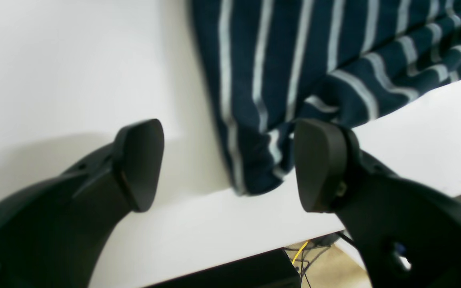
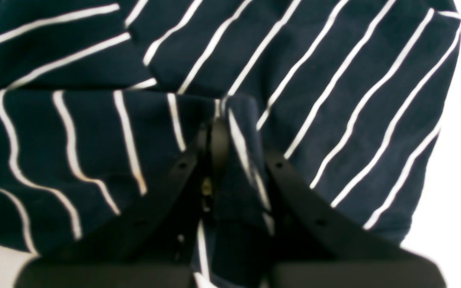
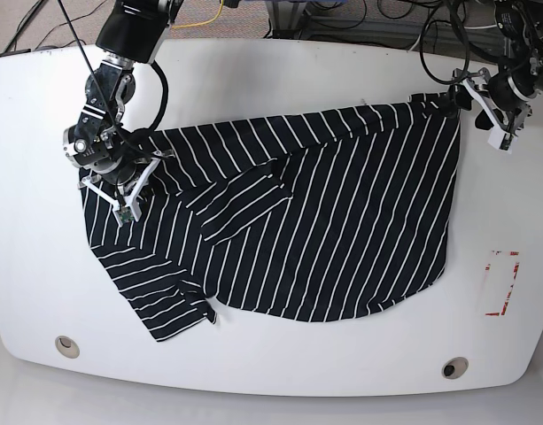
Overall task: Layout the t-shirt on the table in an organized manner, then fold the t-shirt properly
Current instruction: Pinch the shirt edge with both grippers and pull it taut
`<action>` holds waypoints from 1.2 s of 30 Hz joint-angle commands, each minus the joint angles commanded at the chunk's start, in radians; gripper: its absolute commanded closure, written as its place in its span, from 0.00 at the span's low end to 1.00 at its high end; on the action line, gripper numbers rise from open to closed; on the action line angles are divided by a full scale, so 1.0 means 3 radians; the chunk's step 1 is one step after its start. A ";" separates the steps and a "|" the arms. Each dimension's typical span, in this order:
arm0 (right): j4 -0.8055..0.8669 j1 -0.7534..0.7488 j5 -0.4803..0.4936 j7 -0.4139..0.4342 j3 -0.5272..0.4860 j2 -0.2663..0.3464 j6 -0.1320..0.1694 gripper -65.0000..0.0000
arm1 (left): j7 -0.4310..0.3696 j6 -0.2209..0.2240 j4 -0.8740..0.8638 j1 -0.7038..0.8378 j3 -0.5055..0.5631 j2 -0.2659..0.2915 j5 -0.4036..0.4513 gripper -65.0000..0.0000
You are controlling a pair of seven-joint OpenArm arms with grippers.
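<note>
T-shirt (image 3: pixel 342 221) cloth was pinched in the right gripper (image 2: pixel 216 132), whose jaws were clamped together on a fold near the shoulder at the left of the table (image 3: pixel 271 75), probably to pull that side flat. The left gripper (image 1: pixel 228 164) had its jaws wide apart, straddling a bunched corner of the cloth at the far right edge of the table; one pad (image 1: pixel 320 164) touched the fabric, apparently poised to grip. Between the arms the garment lay mostly spread across the middle, with one sleeve (image 3: pixel 244 199) folded over the body and another (image 3: pixel 160 288) rumpled toward the near left. A red mark (image 3: pixel 501 283) sat to the right, clear of the cloth.
</note>
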 joint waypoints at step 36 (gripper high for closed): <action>0.0726 0.0010 0.0000 -0.0486 0.0010 -0.0036 0.0000 1.00 | 0.0046 0.0000 0.0690 -0.0286 0.0348 -0.0363 0.0015 0.99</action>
